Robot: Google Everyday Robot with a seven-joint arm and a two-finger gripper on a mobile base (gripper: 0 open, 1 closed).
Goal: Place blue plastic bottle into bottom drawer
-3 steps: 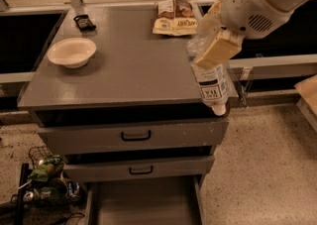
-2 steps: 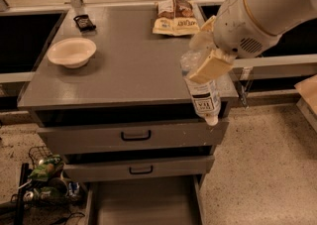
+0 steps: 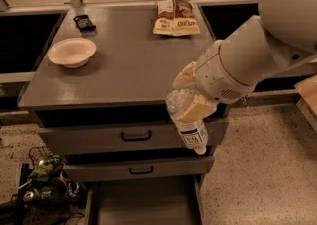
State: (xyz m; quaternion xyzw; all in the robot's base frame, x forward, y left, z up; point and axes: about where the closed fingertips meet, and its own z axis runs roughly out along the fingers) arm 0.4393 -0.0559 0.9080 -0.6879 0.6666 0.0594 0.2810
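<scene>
My gripper [image 3: 190, 97] hangs in front of the grey cabinet's right side, level with the top drawer, and is shut on the blue plastic bottle [image 3: 188, 122]. The clear ribbed bottle hangs tilted with its white cap pointing down and to the right. Its upper end is partly hidden behind the cream fingers [image 3: 195, 109]. Below it, the bottom drawer [image 3: 146, 204] is pulled out, showing a plain grey floor. The bottle is well above that drawer, roughly over its right part.
On the cabinet top [image 3: 124, 65] sit a white bowl [image 3: 72, 51] at left, a tan snack bag [image 3: 176, 17] at the back and a small dark packet [image 3: 84, 21]. Two upper drawers with black handles [image 3: 135, 135] are closed. A cluttered basket [image 3: 47, 179] lies on the floor at left.
The arm has moved down and to the left with the bottle, from the cabinet's right top corner to the front of the drawers. The bottle stays in the grip.
</scene>
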